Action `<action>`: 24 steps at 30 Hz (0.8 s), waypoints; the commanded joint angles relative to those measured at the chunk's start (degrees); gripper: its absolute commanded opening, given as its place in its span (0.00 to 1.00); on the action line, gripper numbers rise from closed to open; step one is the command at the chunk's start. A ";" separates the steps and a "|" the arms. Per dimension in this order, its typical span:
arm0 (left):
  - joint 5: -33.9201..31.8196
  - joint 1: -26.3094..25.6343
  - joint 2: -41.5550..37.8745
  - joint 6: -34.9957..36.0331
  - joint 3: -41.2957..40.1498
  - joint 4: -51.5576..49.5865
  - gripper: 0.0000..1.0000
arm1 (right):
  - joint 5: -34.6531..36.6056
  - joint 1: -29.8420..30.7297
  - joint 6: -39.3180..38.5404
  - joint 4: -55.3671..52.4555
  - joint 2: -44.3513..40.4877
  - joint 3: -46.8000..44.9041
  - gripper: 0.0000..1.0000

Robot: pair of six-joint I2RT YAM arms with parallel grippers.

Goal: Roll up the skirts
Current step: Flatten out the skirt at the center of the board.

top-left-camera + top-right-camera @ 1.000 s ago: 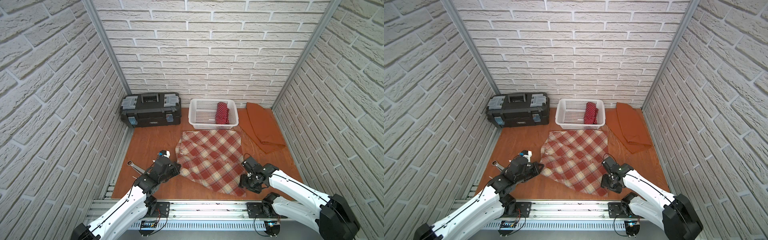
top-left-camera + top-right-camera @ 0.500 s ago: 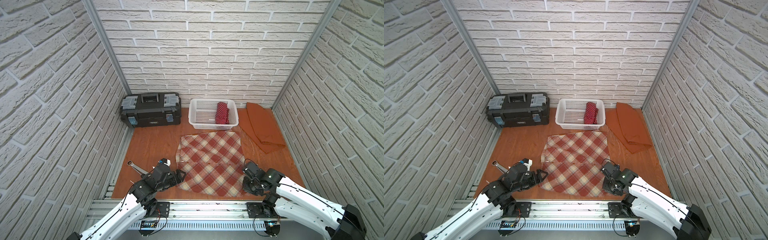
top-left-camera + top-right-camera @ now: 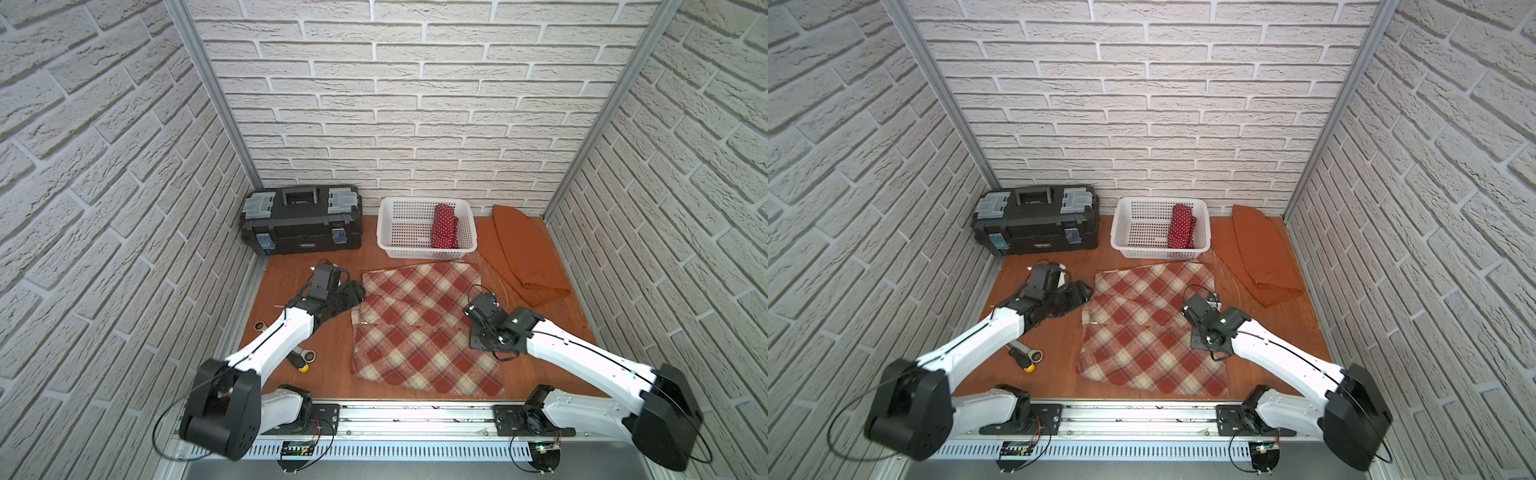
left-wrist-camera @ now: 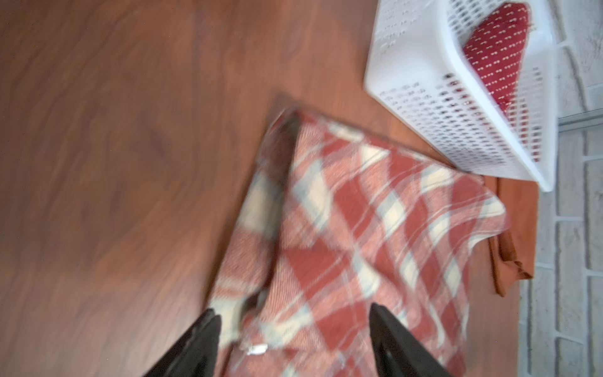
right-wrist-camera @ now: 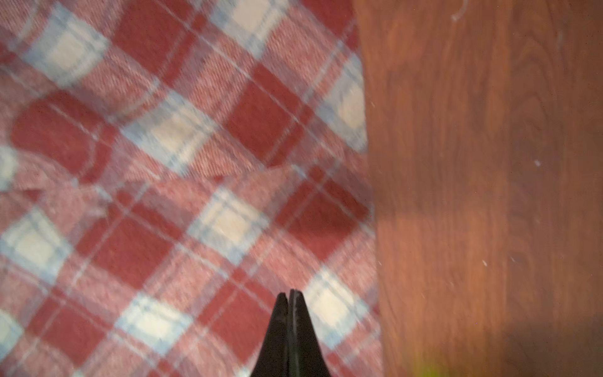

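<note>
Red-and-cream plaid skirt [image 3: 419,332] is lying flat, likely for rolling, with the left gripper [image 4: 293,310] hovering jaws-apart over one side edge and the right gripper [image 5: 289,293] jaws-together over the opposite edge.

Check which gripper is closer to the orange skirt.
Right. Right gripper sits over the plaid skirt, at the side next to the orange skirt; left gripper is at its opposite side.

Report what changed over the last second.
The plaid skirt, skewed before, now lies squarer, with a crease across it. Both arms reached toward the back wall: the left gripper stands open over the skirt's left edge; the right gripper has shut, empty, above its right edge. The polka-dot skirt, basket, orange skirt and toolbox stayed put.
</note>
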 commanded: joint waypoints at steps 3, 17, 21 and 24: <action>7.31 -0.66 10.54 0.83 2.01 17.86 0.00 | -3.79 -6.18 -11.68 13.63 17.37 10.05 0.02; 8.07 -1.20 30.24 -9.10 -0.98 34.33 0.00 | -7.53 -16.12 -15.37 13.15 32.08 17.67 0.02; 7.45 0.31 33.55 -7.23 3.24 30.87 0.00 | -8.51 -18.23 -16.32 12.05 34.36 21.16 0.02; 6.24 0.58 34.58 -5.30 6.20 28.52 0.00 | -9.56 -18.90 -17.02 12.13 35.84 23.69 0.02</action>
